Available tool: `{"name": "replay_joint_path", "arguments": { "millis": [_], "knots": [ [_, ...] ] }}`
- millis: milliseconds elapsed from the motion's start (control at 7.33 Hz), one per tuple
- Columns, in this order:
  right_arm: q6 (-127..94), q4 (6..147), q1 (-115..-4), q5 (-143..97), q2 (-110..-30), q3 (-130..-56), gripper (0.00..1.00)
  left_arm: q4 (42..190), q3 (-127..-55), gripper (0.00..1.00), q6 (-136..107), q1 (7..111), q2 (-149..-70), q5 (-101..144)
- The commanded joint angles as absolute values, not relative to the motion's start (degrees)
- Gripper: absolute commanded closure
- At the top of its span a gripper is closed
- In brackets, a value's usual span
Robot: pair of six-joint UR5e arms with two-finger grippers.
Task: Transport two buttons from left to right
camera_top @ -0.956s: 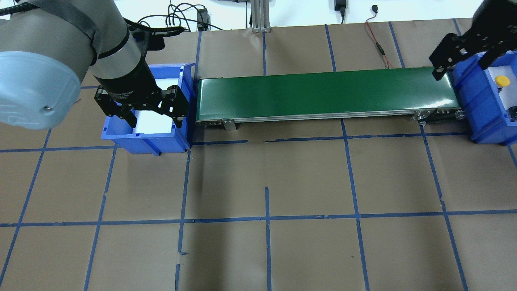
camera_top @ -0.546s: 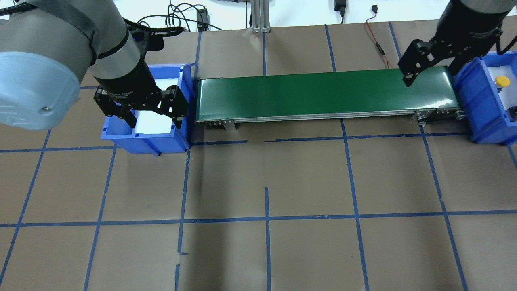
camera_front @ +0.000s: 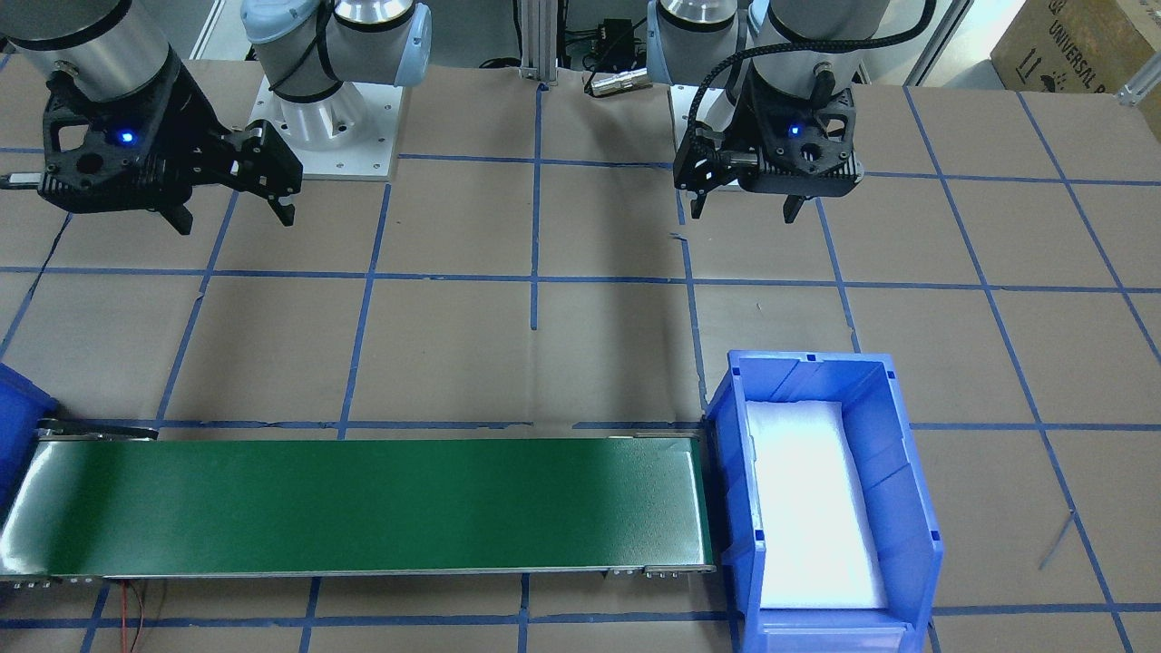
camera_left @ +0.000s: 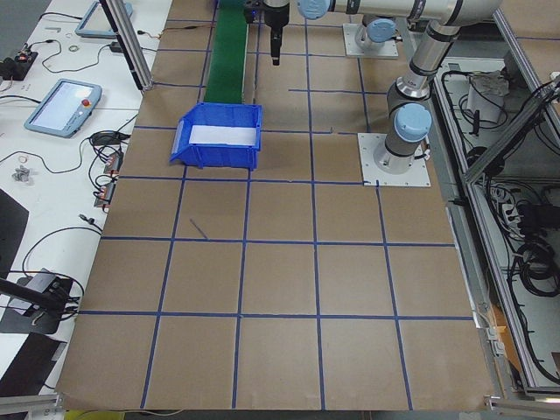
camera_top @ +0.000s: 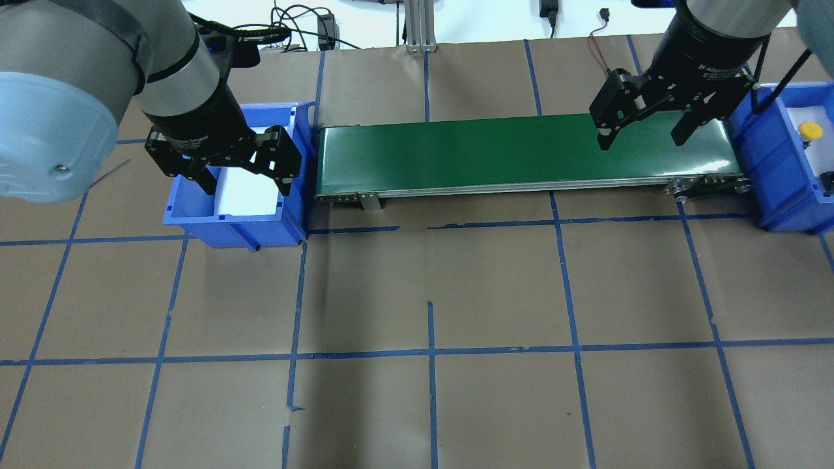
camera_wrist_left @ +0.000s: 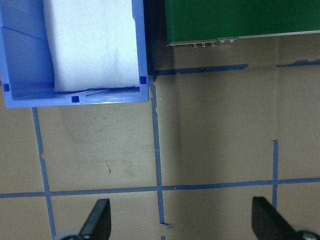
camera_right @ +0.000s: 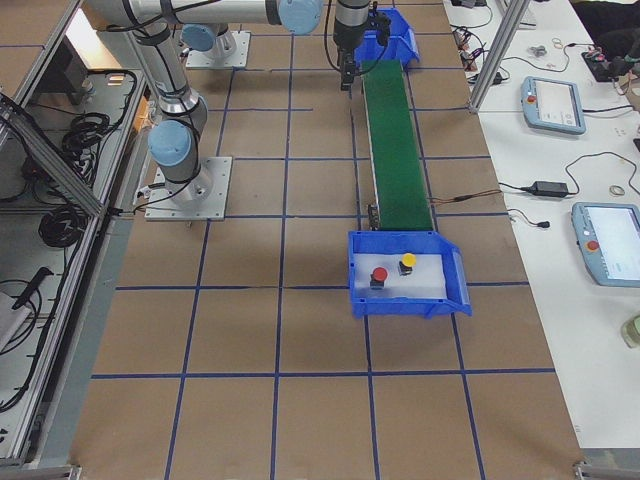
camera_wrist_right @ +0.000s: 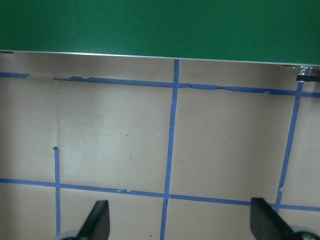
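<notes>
The yellow button (camera_right: 407, 263) and the red button (camera_right: 379, 276) stand on white foam in the blue right bin (camera_right: 405, 302). In the overhead view the yellow button (camera_top: 810, 130) shows in that bin (camera_top: 769, 156). My right gripper (camera_top: 642, 142) is open and empty, high up by the right end of the green conveyor (camera_top: 521, 153); it also shows in the front view (camera_front: 236, 222). My left gripper (camera_top: 244, 185) is open and empty, high up by the blue left bin (camera_top: 234, 225); it also shows in the front view (camera_front: 742, 214).
The left bin (camera_front: 907, 472) shows only a white foam pad. The conveyor (camera_front: 363, 503) runs between the two bins. Brown paper with blue tape lines covers the table. Cables lie at the far edge (camera_top: 287, 32).
My right gripper has swung left, from over the right bin to the conveyor's right end. My left gripper has shifted slightly. Both stayed open.
</notes>
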State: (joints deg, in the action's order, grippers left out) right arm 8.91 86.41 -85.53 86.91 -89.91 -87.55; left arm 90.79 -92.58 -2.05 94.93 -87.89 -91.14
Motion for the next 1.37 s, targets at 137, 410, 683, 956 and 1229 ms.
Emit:
{"name": "replay_joint_path", "arguments": {
  "millis": [137, 410, 683, 956, 1229],
  "knots": [
    [9.0, 89.7, -87.6, 91.6, -89.7, -88.4, 0.00, 90.7, -92.5, 0.00, -2.0, 94.9, -87.9, -91.1],
    [8.9, 89.6, -88.0, 90.9, -89.5, -88.5, 0.00, 90.7, -92.5, 0.00, -2.0, 94.9, -87.9, -91.1],
    [8.2, 90.0, -88.0, 90.8, -89.5, -88.5, 0.00, 90.7, -92.5, 0.00, -1.9, 94.9, -87.9, -91.1],
    [8.2, 89.9, -88.0, 90.9, -89.5, -88.5, 0.00, 90.7, -92.5, 0.00, -1.9, 94.9, -87.9, -91.1],
    [8.2, 89.9, -88.0, 90.8, -89.4, -88.6, 0.00, 90.7, -92.5, 0.00, -2.0, 94.9, -87.9, -91.1]
  ]
}}
